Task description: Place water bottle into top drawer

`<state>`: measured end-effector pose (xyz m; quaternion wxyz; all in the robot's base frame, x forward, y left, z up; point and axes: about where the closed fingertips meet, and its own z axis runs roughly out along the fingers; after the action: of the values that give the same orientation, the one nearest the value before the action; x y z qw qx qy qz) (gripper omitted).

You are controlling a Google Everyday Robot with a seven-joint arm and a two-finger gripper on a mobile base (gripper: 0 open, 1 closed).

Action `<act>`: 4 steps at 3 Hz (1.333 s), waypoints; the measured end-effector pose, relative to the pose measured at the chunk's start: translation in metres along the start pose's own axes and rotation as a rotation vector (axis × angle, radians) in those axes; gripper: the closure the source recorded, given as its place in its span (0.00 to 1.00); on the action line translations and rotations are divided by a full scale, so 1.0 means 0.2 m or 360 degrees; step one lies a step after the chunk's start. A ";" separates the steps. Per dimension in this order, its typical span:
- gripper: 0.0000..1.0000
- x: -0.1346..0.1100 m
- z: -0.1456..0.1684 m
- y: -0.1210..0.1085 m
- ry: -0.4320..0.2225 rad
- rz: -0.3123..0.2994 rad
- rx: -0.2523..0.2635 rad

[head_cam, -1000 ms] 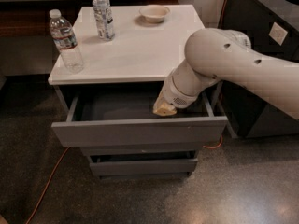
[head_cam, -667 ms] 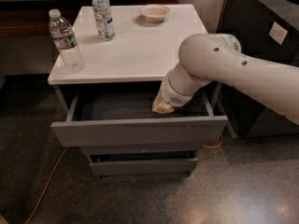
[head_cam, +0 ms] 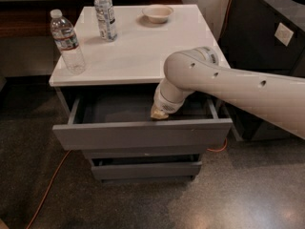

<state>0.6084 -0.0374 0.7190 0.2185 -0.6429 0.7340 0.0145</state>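
Observation:
The water bottle, clear with a white cap and a red and dark label band, stands upright at the front left corner of the white tabletop. The top drawer is pulled open, and its bluish-grey inside shows nothing but my arm. My gripper reaches down into the drawer just behind the middle of its front panel. It is far to the right of the water bottle and lower than it. Only a tan tip shows below the white wrist.
A second clear bottle with a pale label stands at the back of the tabletop, and a small bowl sits to its right. Two shorter drawers lie below. An orange cable runs across the floor. A dark cabinet stands to the right.
My arm has swung to the left, and the gripper has shifted a little left inside the open drawer. The bottles and the drawer have not moved.

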 end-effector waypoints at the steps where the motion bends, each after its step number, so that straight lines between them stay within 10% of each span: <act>1: 1.00 0.03 0.10 -0.02 0.0059 -0.0043 -0.0002; 4: 1.00 0.06 0.11 0.12 0.0105 -0.0075 -0.0125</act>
<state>0.5906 -0.0375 0.6888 0.1690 -0.6683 0.7243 0.0169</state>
